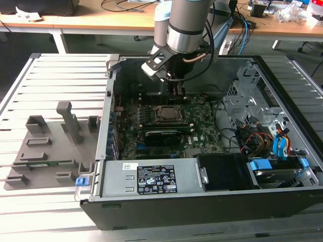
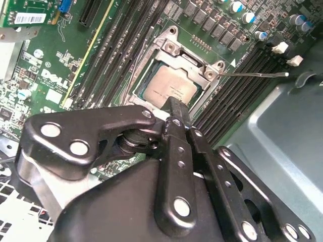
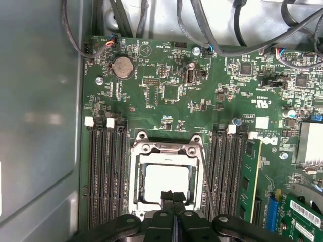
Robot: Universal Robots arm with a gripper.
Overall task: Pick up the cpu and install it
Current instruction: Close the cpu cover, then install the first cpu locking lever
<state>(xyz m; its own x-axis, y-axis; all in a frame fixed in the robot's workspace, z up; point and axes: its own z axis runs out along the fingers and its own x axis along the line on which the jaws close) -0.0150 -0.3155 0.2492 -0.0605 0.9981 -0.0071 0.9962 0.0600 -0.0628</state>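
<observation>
The cpu (image 2: 170,88) lies flat inside the motherboard socket (image 2: 171,48), its pale silver top showing through the metal frame. It also shows in the first wrist view as the pale cpu (image 3: 162,179) and in the exterior view as the cpu (image 1: 166,113) in the middle of the board. My gripper (image 2: 176,107) hangs just above the socket's edge, fingers shut together with nothing between them. In the first wrist view the gripper (image 3: 172,194) tips overlap the socket frame's near rim. In the exterior view the gripper (image 1: 178,94) stands just behind the socket.
A thin socket lever (image 2: 252,74) sticks out sideways from the frame. Memory slots (image 3: 106,171) flank the socket on both sides. The open computer case (image 1: 282,80) walls the board in. A grey holder tray (image 1: 45,151) lies at the exterior view's left.
</observation>
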